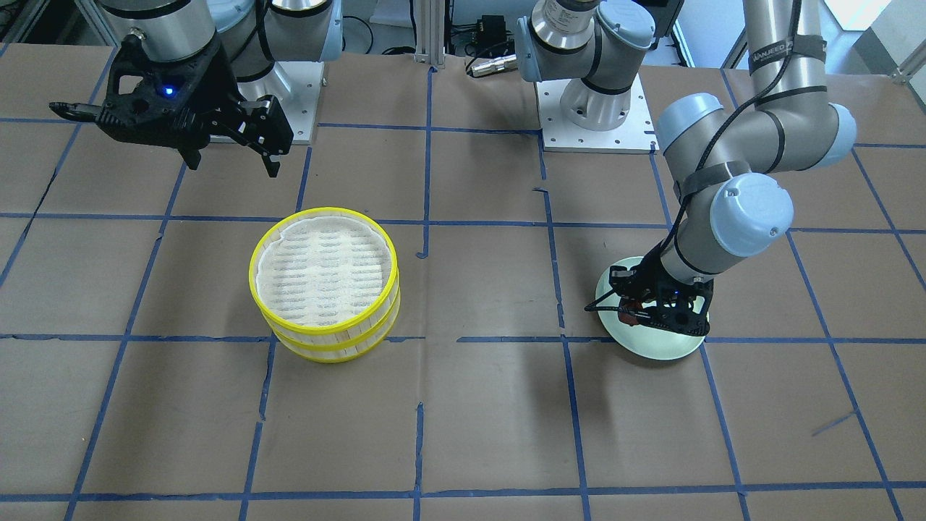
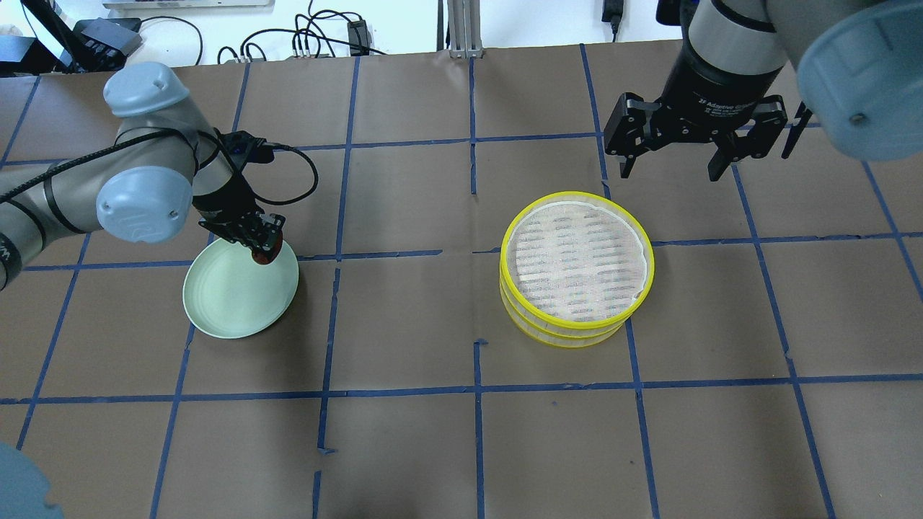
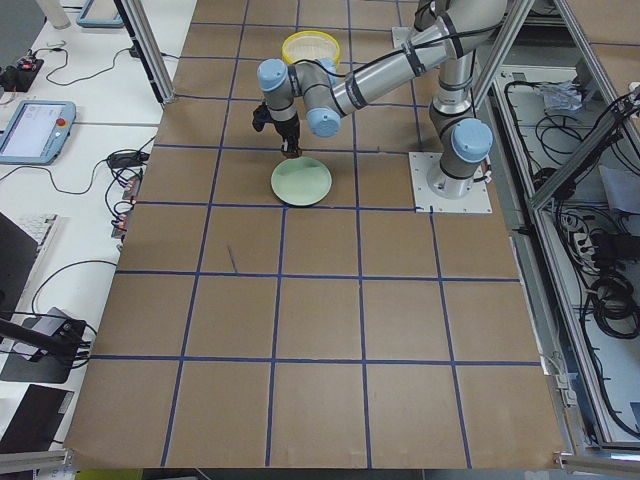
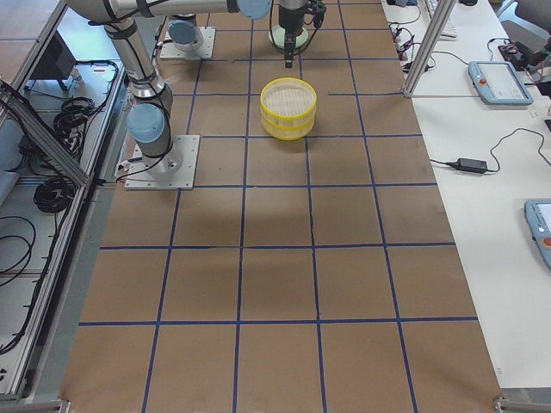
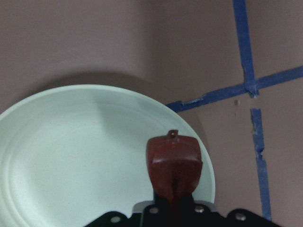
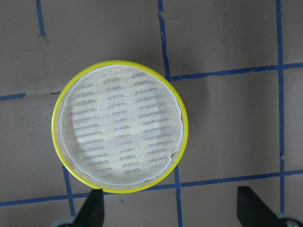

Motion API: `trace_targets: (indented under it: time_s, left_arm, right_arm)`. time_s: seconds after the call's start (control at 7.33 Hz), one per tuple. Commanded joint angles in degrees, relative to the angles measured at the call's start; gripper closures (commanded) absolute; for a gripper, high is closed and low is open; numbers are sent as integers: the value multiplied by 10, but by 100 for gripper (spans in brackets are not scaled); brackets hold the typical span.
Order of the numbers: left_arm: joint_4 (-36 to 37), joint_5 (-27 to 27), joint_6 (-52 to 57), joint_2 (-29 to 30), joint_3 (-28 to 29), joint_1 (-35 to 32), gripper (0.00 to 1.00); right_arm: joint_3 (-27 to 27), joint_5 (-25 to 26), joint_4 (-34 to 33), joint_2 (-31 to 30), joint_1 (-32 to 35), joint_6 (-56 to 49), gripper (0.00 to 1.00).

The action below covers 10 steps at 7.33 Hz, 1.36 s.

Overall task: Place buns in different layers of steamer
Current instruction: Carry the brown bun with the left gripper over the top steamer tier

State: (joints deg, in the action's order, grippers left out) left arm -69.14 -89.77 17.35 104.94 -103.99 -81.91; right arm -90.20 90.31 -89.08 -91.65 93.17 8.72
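Observation:
My left gripper [image 2: 261, 249] is shut on the dark reddish-brown bun [image 5: 174, 165] and holds it just over the edge of the pale green plate [image 2: 231, 303]. The bun also shows in the overhead view [image 2: 265, 255] and the front view [image 1: 628, 315]. The two steamer layers [image 2: 577, 268] stand stacked, with yellow rims and a white liner; the top tray [image 6: 120, 146] holds nothing. My right gripper [image 2: 674, 169] is open and empty, raised beyond the steamer. The white bun is out of view.
The table is brown paper with a blue tape grid [image 2: 404, 393]. The plate [image 5: 71, 156] holds nothing else. The two arm bases [image 1: 593, 108] stand at the table's robot side. Cables and devices lie beyond the far edge [image 2: 310, 36].

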Motion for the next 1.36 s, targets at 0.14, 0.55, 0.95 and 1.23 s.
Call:
trace_targets:
  time_s: [0.14,0.55,0.95,1.23]
  left_arm:
    - [-64,84,-233,-8,105,-141,99]
    - [-33,277,-440,1,114,-265,92]
    - [85,296,-514,67,113,-313,85]
    - [88,296,-512,75,104,-312,72]
  right_arm:
    - [-1,1,0,1,-2,-4,0]
    - [-1,2,0,-1,-2,-8,0]
    - [0,0,0,-1,-1,-7,0]
    - [0,1,0,-2,-1,-7,0]
